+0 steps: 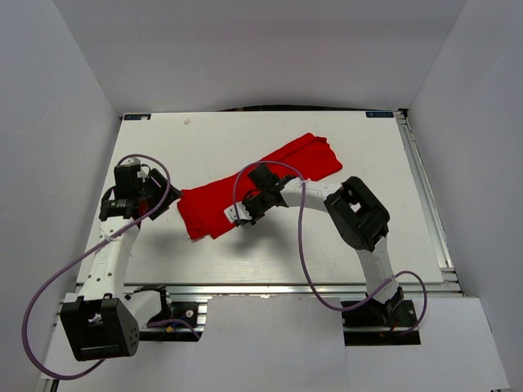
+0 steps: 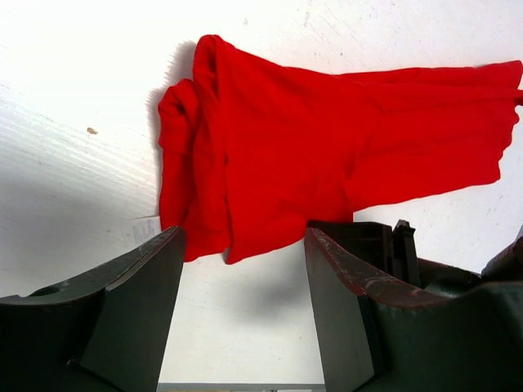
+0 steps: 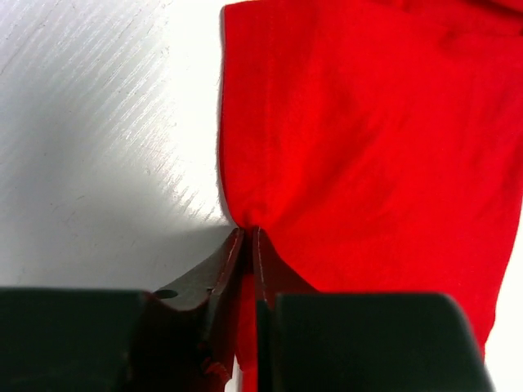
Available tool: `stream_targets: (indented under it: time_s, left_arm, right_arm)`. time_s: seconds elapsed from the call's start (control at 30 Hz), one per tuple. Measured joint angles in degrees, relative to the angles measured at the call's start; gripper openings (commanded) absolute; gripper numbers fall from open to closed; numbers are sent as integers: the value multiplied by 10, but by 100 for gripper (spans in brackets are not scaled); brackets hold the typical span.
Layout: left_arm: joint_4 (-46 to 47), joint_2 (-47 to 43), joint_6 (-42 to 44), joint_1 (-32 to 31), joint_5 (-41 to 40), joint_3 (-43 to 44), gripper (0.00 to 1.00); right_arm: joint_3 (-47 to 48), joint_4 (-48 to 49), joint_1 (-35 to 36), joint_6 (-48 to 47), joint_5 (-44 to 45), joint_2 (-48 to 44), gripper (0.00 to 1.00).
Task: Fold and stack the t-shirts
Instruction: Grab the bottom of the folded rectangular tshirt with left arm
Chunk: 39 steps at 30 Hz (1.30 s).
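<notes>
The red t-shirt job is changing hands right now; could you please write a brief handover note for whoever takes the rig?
The left gripper is open and empty, poised at the bunched left end of the red t-shirt.
The right gripper is shut on the shirt, pinching its near edge.
The shirt lies on the white table as a rumpled long strip, running diagonally from near-left to far-right.
Done: gathered lengthwise, no tidy fold.
Left: fold it compact and set it down. No other garment is in view.

White tabletop (image 1: 245,139), aluminium rail (image 1: 310,288) at near edge; plain pale walls (image 1: 261,49) on three sides; even light.
</notes>
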Motion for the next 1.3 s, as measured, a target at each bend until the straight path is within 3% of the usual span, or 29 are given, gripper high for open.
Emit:
stream_targets:
  time_s: [0.3, 0.83, 1.3]
  left_arm:
    - [0, 0, 0, 0, 0, 0, 71]
    - [0, 0, -2, 0, 0, 0, 71]
    - [0, 4, -1, 1, 0, 0, 71]
  right_arm:
    - [6, -5, 0, 32, -10, -4, 7]
    - [114, -14, -1, 150, -41, -1, 5]
    - [244, 6, -5, 256, -5, 121, 4]
